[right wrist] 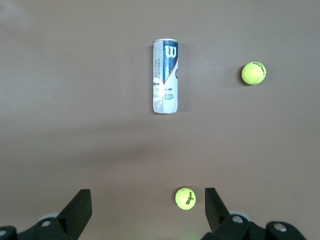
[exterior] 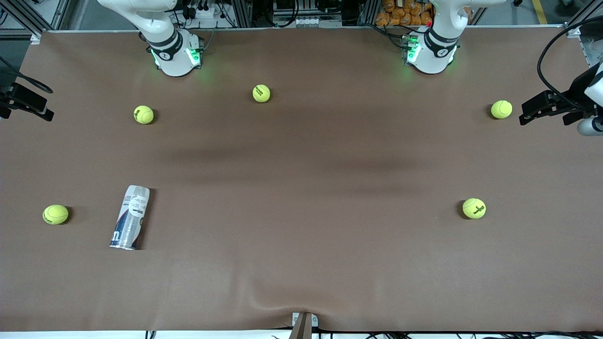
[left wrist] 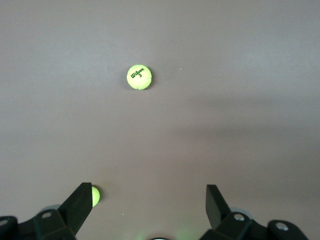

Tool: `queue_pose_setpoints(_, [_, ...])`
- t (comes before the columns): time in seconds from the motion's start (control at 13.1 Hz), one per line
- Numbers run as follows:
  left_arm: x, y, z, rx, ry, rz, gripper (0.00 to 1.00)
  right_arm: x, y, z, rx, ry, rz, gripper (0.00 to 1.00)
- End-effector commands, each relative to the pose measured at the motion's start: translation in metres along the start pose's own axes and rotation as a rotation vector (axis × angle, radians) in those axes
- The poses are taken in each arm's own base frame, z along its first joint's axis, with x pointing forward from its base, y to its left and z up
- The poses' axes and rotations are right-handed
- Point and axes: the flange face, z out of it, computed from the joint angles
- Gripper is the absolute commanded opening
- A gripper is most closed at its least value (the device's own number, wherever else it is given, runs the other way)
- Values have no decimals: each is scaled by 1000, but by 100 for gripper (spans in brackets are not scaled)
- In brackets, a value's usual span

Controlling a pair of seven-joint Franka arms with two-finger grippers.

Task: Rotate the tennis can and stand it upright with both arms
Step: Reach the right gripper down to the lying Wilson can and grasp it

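The tennis can (exterior: 130,217) lies on its side on the brown table, toward the right arm's end and near the front camera. It is a clear tube with a white and dark blue label; the W logo shows in the right wrist view (right wrist: 165,76). My right gripper (right wrist: 147,202) is open and empty, high above the table, well apart from the can. My left gripper (left wrist: 149,200) is open and empty, high over the left arm's end. Both grippers show at the side edges of the front view; the two arm bases do too.
Several yellow-green tennis balls lie scattered: one beside the can (exterior: 55,214), one near the right arm's base (exterior: 143,114), one mid-table (exterior: 261,93), two toward the left arm's end (exterior: 501,109) (exterior: 474,208). My black grippers hang over both table ends.
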Motion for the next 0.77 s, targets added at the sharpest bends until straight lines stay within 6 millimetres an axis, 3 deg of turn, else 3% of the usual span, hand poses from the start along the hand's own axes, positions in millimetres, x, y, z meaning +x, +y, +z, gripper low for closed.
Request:
queue_pose_setpoints(0.0, [1,-3,-5,-12,9,-5,100,-2,4,-6,-14,2,21,100])
queue_pose_setpoints(0.38, [1,-4,-4,-4,9,-13,100,2,6,-1,-15,-1,17,100])
queue_pose_setpoints(0.54, [1,-4,-4,3,6,-11,100,15,11,19,-25,-30,23,100])
queue_pose_setpoints(0.69, [1,-4,-6,-1,10,-4,100,39,13,55,-25,-67,26,100])
